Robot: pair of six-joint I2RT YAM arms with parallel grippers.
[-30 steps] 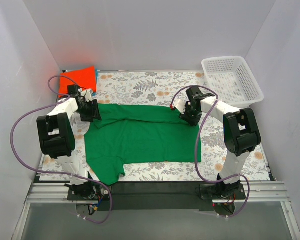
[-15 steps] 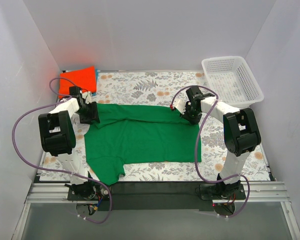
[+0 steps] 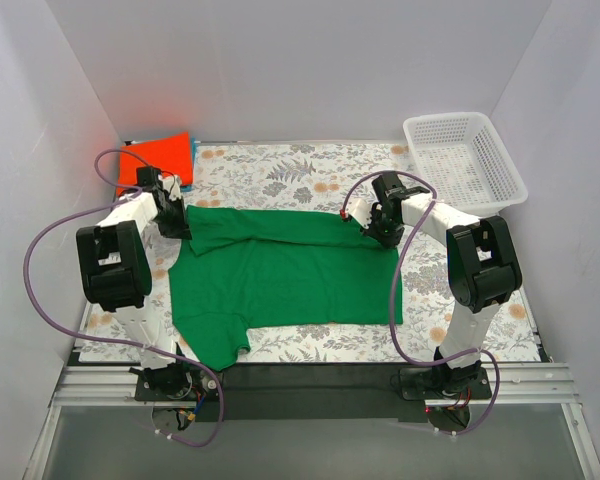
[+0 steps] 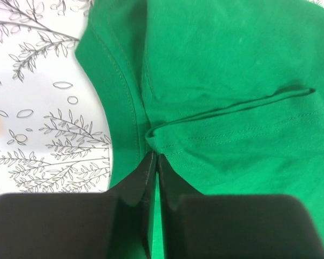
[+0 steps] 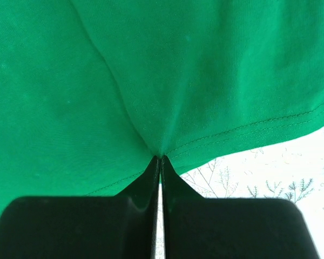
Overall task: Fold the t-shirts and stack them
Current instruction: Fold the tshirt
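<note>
Now both arms are down on the green t-shirt (image 3: 290,275), which lies spread flat on the flower-patterned counter (image 3: 280,165). Look at the left gripper (image 4: 154,156): its jaws are pressed together, nipping a small folded lip of green cloth right at the tips. A stitched hem curves away to its left and a fold line runs off to its right. Over to the right gripper (image 5: 160,157), where the jaws are also together, clamped on a pucker of fabric just inside the stitched hem. Creases fan out ahead of the tips, and bare counter shows to its right. The shirt's body stretches between the two grippers and back toward the arm bases. An orange-red t-shirt (image 3: 158,158) lies beyond the left gripper, well apart. A white mesh basket (image 3: 450,118) sits beyond the right gripper, off to its right.
</note>
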